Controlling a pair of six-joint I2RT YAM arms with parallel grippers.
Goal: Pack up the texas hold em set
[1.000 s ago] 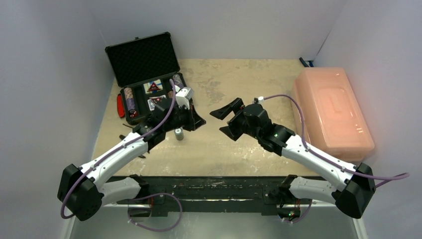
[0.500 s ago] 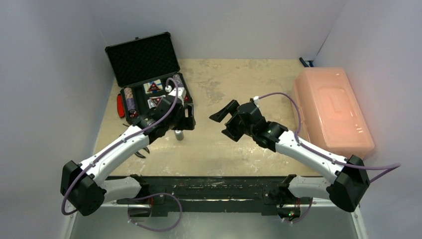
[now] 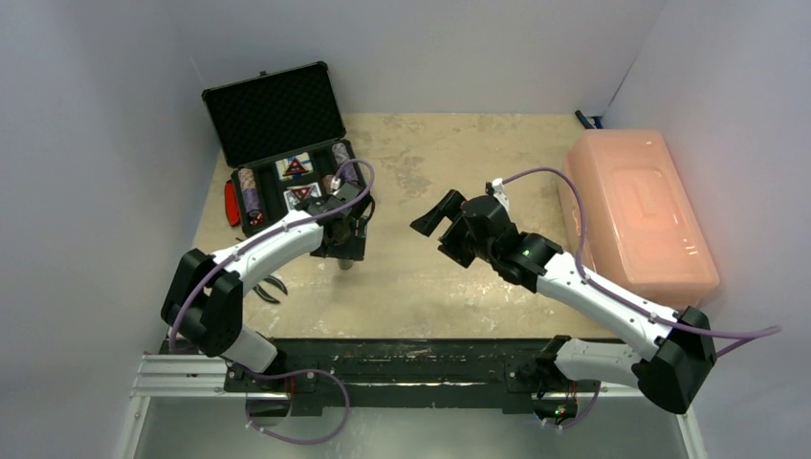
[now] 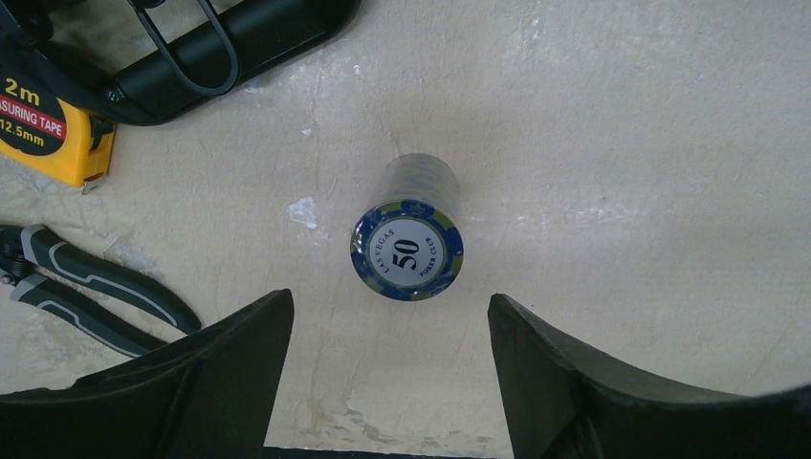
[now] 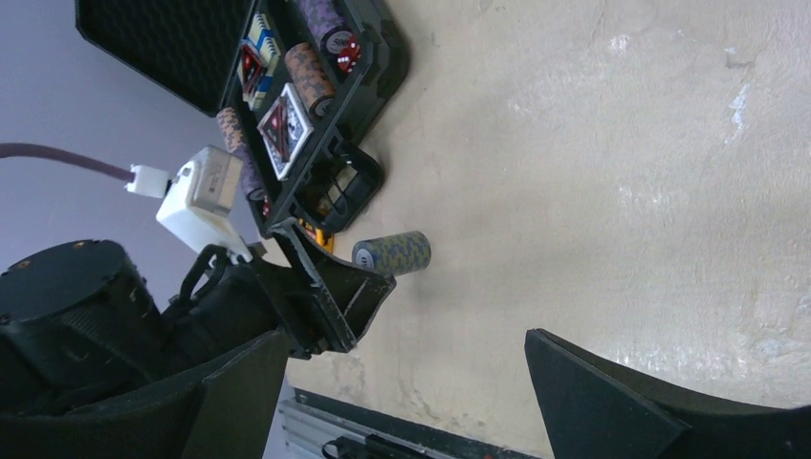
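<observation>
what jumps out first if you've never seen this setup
A lone stack of poker chips with a blue 50 chip on top stands on the table, framed between the left arm's open fingers. At the back left lies the open black case with chips and cards inside, and a big pink bin fills the right side.

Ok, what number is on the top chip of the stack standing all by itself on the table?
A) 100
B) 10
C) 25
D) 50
D: in the left wrist view, the chip stack standing on the table has a blue top chip with 50 printed in the middle of it.
</observation>
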